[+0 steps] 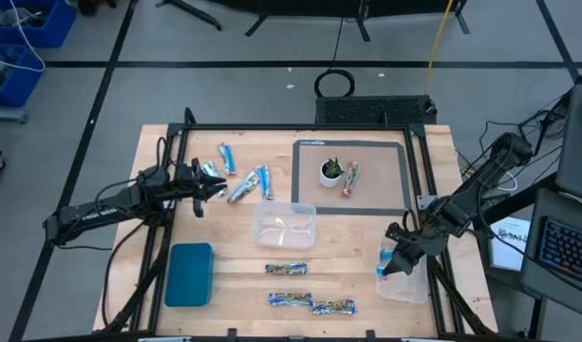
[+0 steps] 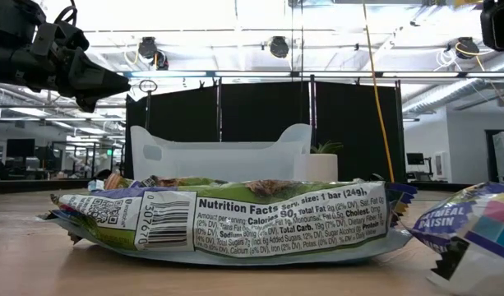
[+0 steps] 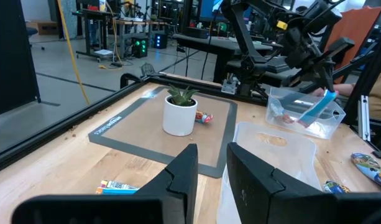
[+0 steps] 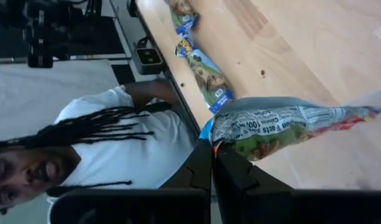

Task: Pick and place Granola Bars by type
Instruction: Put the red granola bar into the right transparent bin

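The left gripper hangs above the desk with its fingers slightly apart and nothing between them. Just beyond its tips lie several blue bars. Its arm reaches in low from the left edge, nearly level.

Farther right, past the middle tub, the right gripper is clamped on a bright blue bar, holding it at the rim of the corner tub. Its arm slants down from the right, wrist bent toward the desk.

The pinch looks to be on the wrapper's end only, so the bar could swing or slip and land outside that tub. More patterned bars lie along the near edge.
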